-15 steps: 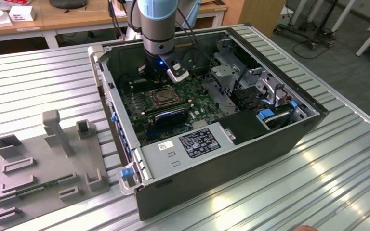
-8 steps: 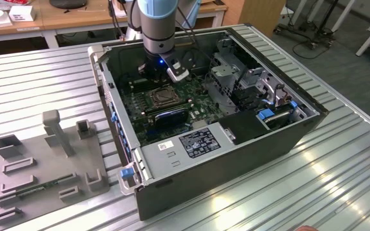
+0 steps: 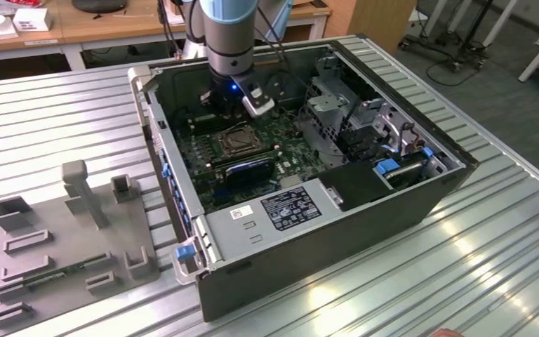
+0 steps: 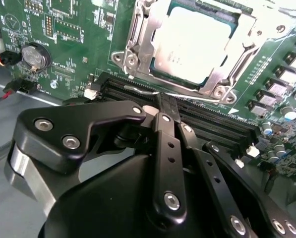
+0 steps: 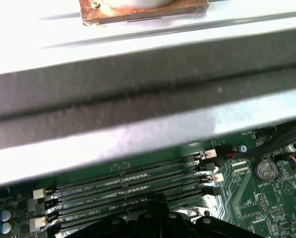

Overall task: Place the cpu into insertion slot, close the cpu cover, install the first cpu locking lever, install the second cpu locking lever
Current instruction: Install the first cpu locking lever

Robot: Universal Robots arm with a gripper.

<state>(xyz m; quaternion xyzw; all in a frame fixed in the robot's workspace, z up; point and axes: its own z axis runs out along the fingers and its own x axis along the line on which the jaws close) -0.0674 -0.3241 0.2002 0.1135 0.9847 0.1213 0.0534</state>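
A ribbed silver metal table (image 3: 54, 119) takes up most of the exterior view, its long slats running at a slant across the frame. A black computer case (image 3: 344, 239) lies on its side directly on the slats at centre and right, open face up. At lower left, just beside the case, a flat grey tray (image 3: 73, 242) with raised blocks and upright posts rests on the same table.

No text legible anywhere. Black label (image 3: 288, 208) with white print on power supply box (image 3: 227, 235), near end of computer case (image 3: 363, 232): lines too small to read. Small white sticker (image 3: 243, 212) just beside it: unreadable. Green circuit board (image 4: 63, 44): white printed markings, illegible. Chip (image 4: 192, 44) face: faint marks, washed out. Memory slots (image 5: 133, 191): tiny white lettering, blurred.
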